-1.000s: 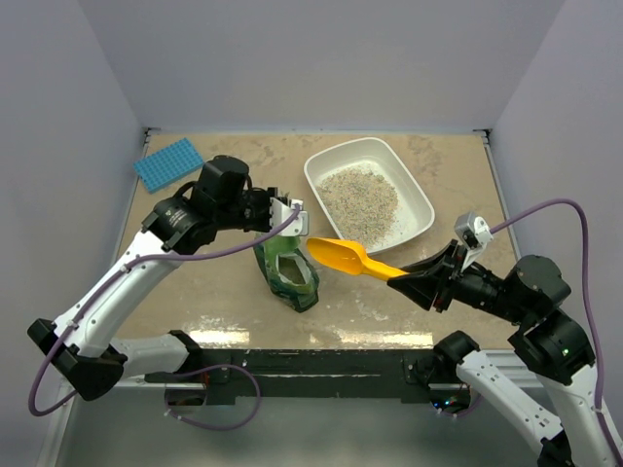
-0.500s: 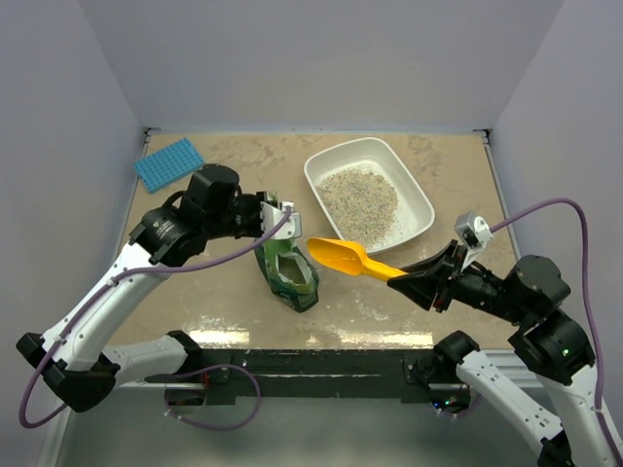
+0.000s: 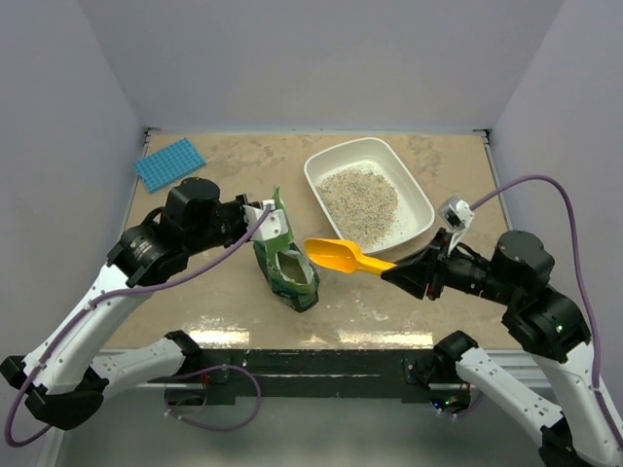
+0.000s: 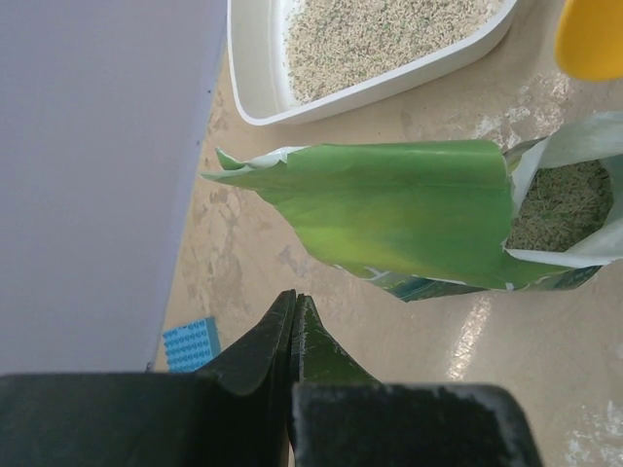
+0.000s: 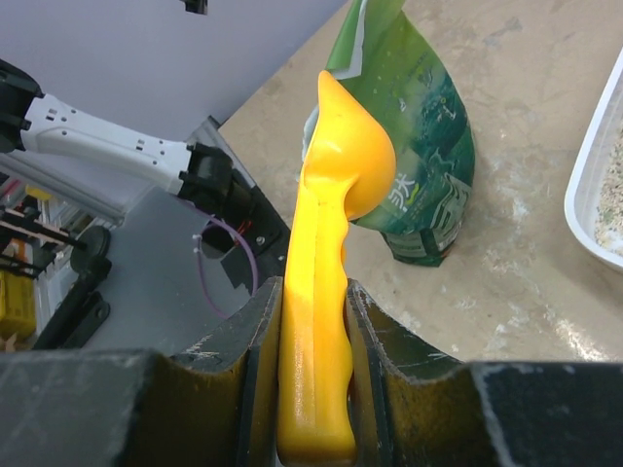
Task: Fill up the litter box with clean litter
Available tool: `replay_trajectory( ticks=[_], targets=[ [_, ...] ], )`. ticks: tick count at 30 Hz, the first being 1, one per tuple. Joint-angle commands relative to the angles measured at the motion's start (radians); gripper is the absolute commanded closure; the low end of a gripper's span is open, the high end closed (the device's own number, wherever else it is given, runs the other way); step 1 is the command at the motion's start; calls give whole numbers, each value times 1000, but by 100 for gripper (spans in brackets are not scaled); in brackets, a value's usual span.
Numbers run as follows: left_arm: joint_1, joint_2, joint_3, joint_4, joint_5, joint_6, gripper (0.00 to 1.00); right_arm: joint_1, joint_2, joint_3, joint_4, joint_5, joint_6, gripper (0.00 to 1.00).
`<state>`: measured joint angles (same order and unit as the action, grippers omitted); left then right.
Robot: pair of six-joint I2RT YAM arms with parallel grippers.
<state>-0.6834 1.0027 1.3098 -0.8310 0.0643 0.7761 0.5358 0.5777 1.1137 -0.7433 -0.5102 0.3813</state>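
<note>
The white litter box [image 3: 421, 198] stands at the back right with a heap of clean litter [image 3: 358, 197] in it. Both also show in the left wrist view, the litter box [image 4: 255, 78] and the litter [image 4: 380, 29]. A green pouch [image 3: 285, 265] stands open in front of the box, with granules inside [image 4: 560, 204]. My left gripper [image 3: 261, 223] is shut on nothing. Its tips [image 4: 294, 300] sit just left of the pouch [image 4: 409, 214], apart from it. My right gripper [image 3: 394, 271] is shut on the handle of an orange-yellow scoop [image 3: 343, 256], whose bowl hangs beside the pouch mouth. In the right wrist view the gripper [image 5: 313, 288] holds the scoop [image 5: 326, 185] edge-on.
A blue gridded mat [image 3: 167, 162] lies at the back left corner. Walls close the table on the left, back and right. Spilled granules dust the tabletop around the box and the pouch.
My left gripper has drawn back to the left, away from the pouch's top edge, and the flap now stands free. My right gripper has shifted slightly left with the scoop.
</note>
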Motion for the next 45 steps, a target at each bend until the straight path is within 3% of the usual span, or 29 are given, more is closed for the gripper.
replay_trajectory(
  ticks=[1,14,25,33,39,45],
  targets=[
    [-13,-47,-33,65,-21,-153,100,1,94,90,-40,-56,4,100],
    [-13,-38,-4,61,-259,-630,100,1,240,207,-84,-67,47,100],
    [-11,-124,-66,62,-339,-722,100,9,300,207,-113,-63,27,100],
    [-13,-99,-101,88,-383,-747,100,44,332,179,-110,-64,21,100],
    [-13,-85,-130,119,-376,-759,100,118,366,201,-110,-2,44,100],
    [-13,-78,-132,130,-363,-768,100,271,453,230,-105,131,91,100]
  ],
)
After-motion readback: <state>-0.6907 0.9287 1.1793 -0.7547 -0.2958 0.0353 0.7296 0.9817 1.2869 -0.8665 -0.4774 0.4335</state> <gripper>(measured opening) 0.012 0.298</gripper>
